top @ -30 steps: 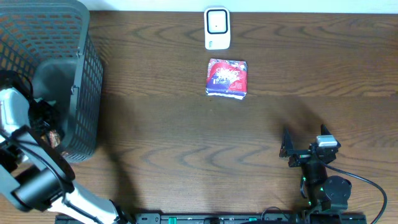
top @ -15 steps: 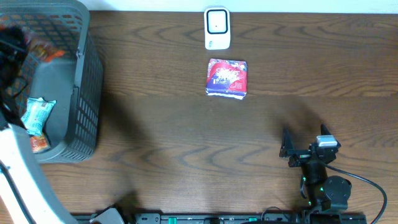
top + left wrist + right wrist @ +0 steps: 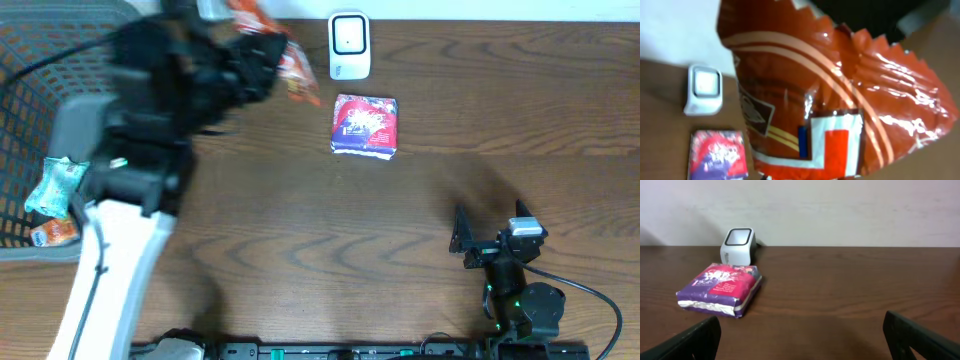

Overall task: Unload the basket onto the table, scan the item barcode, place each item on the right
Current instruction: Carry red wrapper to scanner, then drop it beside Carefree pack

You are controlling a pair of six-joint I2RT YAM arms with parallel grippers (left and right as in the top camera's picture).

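dark wood table (image 3: 300, 230): left gripper (image 3: 262, 50) pinches the glossy orange packet (image 3: 830, 100) near the scanner (image 3: 349, 45); its crinkles and glare may hide the barcode. right gripper (image 3: 801, 330) gapes wide.

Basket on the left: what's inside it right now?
A pale green packet and a small orange packet lie by the basket's near edge. The left arm covers much of the interior, so anything else there is hidden.
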